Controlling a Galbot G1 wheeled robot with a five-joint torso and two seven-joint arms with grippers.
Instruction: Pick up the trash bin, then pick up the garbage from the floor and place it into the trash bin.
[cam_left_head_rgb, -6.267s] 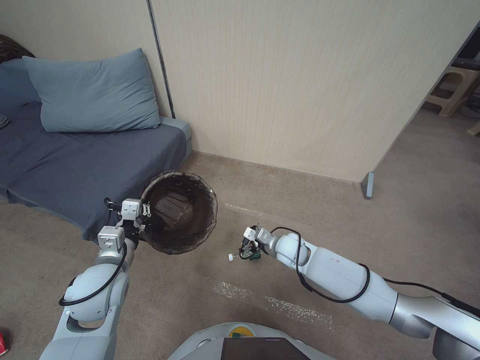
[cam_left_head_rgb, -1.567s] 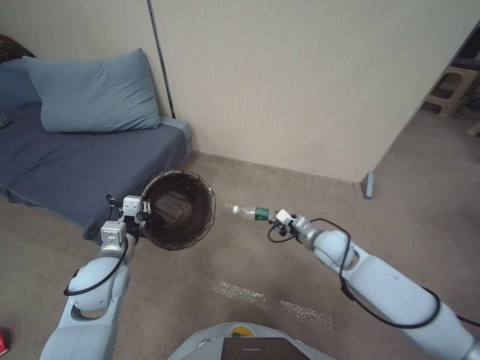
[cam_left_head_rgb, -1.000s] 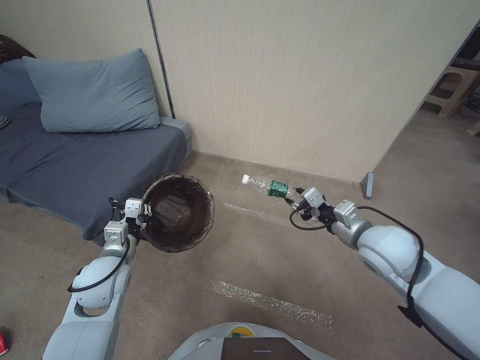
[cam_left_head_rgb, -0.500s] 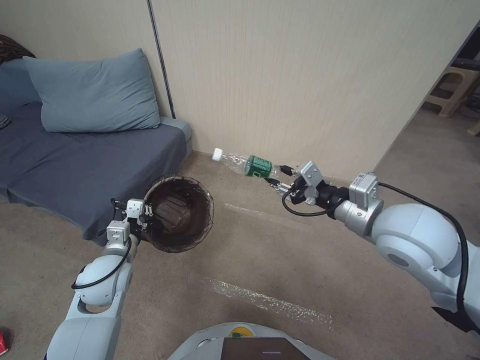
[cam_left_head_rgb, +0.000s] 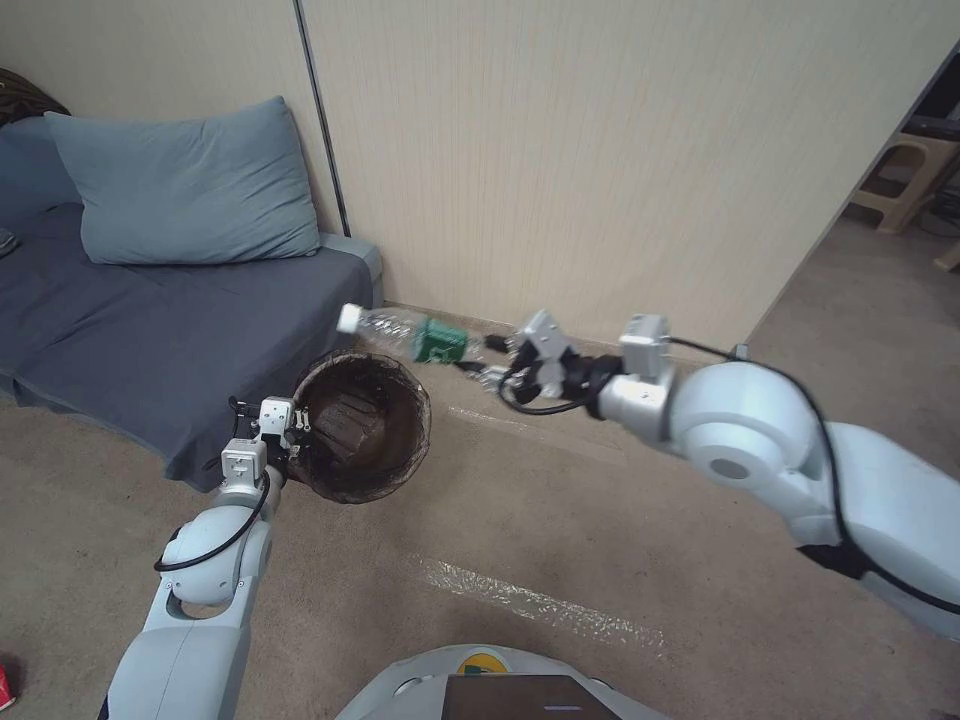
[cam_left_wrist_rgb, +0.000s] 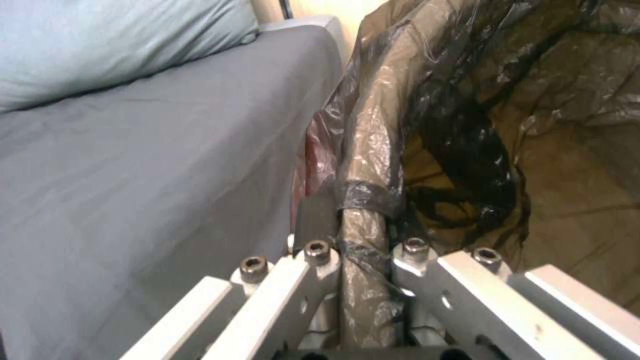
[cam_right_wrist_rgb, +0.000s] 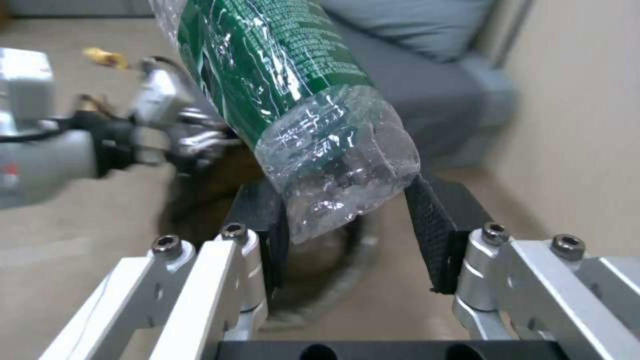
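Note:
The trash bin (cam_left_head_rgb: 362, 427), round and lined with a dark brown bag, hangs tilted beside the sofa. My left gripper (cam_left_head_rgb: 288, 428) is shut on its left rim; in the left wrist view the bag-wrapped rim (cam_left_wrist_rgb: 365, 150) runs between the fingers of that gripper (cam_left_wrist_rgb: 360, 225). My right gripper (cam_left_head_rgb: 482, 362) is shut on the base of a clear bottle (cam_left_head_rgb: 398, 328) with a green label, held level in the air, its white cap over the bin's far rim. The right wrist view has the bottle (cam_right_wrist_rgb: 293, 75) squeezed between the gripper's (cam_right_wrist_rgb: 347, 190) black pads (cam_right_wrist_rgb: 433, 225).
The dark blue sofa (cam_left_head_rgb: 130, 330) with a pillow (cam_left_head_rgb: 190, 185) sits left of the bin. A beige wall (cam_left_head_rgb: 600, 170) runs behind. A partition foot (cam_left_head_rgb: 737, 368) and a stool (cam_left_head_rgb: 900, 180) are at the right. A small yellow scrap (cam_right_wrist_rgb: 100, 56) lies on the carpet.
My right arm lifted the bottle off the floor and swung it up and left, from mid-carpet to above the bin's far rim. The left arm eased the bin slightly right.

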